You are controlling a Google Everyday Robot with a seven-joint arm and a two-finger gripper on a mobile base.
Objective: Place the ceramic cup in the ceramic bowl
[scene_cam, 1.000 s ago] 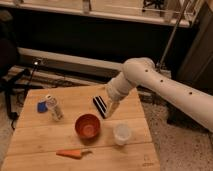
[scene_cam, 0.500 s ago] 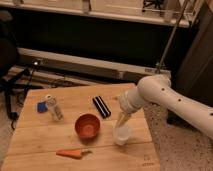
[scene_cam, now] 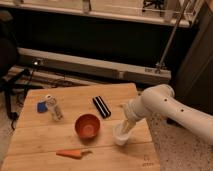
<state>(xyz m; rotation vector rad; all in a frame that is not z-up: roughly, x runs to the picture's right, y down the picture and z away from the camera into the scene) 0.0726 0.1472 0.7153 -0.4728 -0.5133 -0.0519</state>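
Pincer [scene_cam: 125,128] is low, right of frame centre, down at the white cup [scene_cam: 118,140]. Its opening and hold: cannot tell. The cup stands on the tabletop [scene_cam: 40,142], just right of the orange-red bowl [scene_cam: 87,126] and outside it. A carrot [scene_cam: 72,153] lies below the bowl.

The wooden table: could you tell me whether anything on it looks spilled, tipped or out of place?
Nothing stands out. The ceramic bowl and ceramic cup sit upright, with no spill on the table. The gripper is at the cup. The bottle stands; the carrot and black bar lie flat.
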